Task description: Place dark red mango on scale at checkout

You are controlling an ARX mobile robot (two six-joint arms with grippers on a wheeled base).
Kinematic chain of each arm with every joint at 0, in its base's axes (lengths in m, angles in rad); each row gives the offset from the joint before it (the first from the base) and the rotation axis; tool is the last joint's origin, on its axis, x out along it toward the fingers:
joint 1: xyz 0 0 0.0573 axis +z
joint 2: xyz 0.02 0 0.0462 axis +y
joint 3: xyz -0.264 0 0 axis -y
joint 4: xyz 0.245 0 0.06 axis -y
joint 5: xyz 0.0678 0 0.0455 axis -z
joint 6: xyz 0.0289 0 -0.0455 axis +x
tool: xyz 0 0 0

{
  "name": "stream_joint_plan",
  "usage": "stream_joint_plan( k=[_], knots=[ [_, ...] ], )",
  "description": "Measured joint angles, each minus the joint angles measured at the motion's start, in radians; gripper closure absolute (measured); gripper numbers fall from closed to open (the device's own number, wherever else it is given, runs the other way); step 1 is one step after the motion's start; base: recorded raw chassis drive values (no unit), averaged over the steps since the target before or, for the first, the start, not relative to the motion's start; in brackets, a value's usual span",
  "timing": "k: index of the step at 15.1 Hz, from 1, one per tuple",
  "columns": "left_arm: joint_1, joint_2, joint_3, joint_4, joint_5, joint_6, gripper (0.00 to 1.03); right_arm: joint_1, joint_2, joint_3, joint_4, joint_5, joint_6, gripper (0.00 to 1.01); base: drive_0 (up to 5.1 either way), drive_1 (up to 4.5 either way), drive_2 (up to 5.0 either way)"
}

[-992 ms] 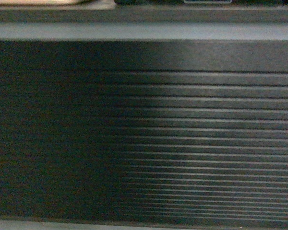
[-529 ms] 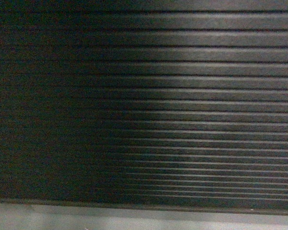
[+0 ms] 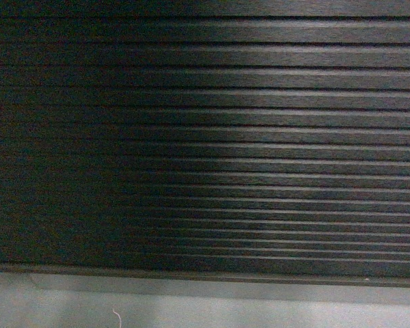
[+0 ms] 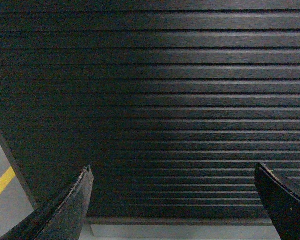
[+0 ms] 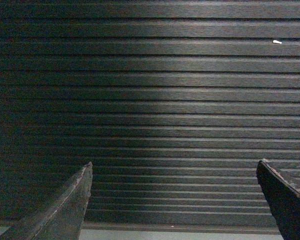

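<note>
The ribbed dark front panel of the checkout (image 3: 246, 150) fills the head view, and neither gripper shows there. Both wrist views face the same panel (image 4: 160, 100) (image 5: 155, 100) at close range. My left gripper (image 4: 173, 172) is open with nothing between its dark fingers. My right gripper (image 5: 174, 167) is open too and holds nothing. The dark red mango and the scale are out of view.
A strip of grey floor (image 3: 212, 307) runs under the panel's bottom edge. In the left wrist view the counter's left corner edge (image 4: 10, 160) slants down, with grey floor and a yellow line (image 4: 0, 186) beyond it. A small white speck (image 5: 277, 42) sits on the panel.
The head view has dropped down the counter front: the counter top edge seen a second ago is gone, and the floor strip has risen into the bottom of the view.
</note>
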Motion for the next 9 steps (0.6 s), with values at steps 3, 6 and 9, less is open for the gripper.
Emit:
stream_joint_plan(
  k=[3, 6, 9],
  knots=[
    [0.000, 0.000, 0.000, 0.000, 0.000, 0.000, 0.05, 0.000, 0.000, 0.000, 0.000, 0.000, 0.000, 0.03, 0.0, 0.00, 0.0],
    [0.000, 0.000, 0.000, 0.000, 0.000, 0.000, 0.05, 0.000, 0.000, 0.000, 0.000, 0.000, 0.000, 0.03, 0.0, 0.00, 0.0],
    [0.000, 0.000, 0.000, 0.000, 0.000, 0.000, 0.05, 0.000, 0.000, 0.000, 0.000, 0.000, 0.000, 0.03, 0.0, 0.00, 0.0]
  ],
)
